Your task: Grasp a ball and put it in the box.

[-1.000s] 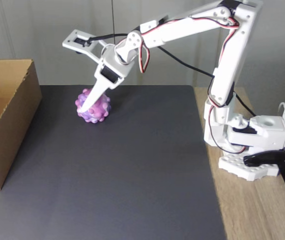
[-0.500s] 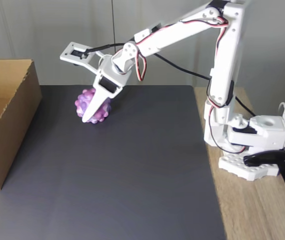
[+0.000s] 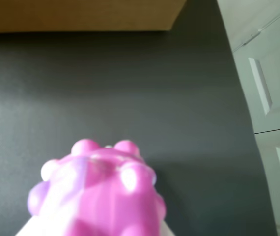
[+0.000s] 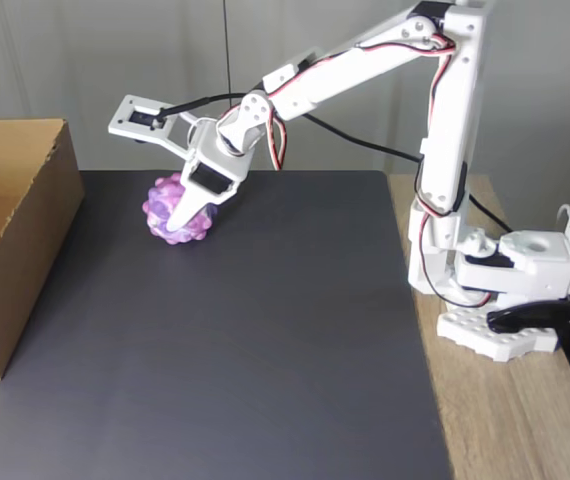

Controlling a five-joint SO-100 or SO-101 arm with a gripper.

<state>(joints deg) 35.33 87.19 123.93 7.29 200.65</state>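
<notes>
**Ball in the jaws, box yet to reach**

While the gripper (image 4: 178, 228) hangs over the far left part of the dark mat (image 4: 265, 340), its jaws stand closed around the ball (image 4: 173, 218) — one white finger crosses the ball's front in the fixed view, and in the wrist view the pink and purple bumps sit pressed right up against the camera, with a sliver of white finger beneath them. Whether the ball is clear of the mat or just grazing it, I cannot tell; it looks low, near the surface.

The step in hand, as I judge it, is the carry to the box (image 4: 10, 250), which stands at the left edge of the fixed view, apart from the ball, with its open top facing up. To do it well, the grip should hold firm, since the rounded bumps could let the ball roll out between narrow fingers. The arm (image 4: 365, 60) should raise the ball above the box's near wall before swinging left — a low sweep would knock the cardboard rim or push the box aside. The jaws ought to open only once the ball is well over the inside, not over the edge.

Counted: one ball, one box, one arm with one gripper, one dark mat on a wooden table (image 4: 505, 420).
</notes>
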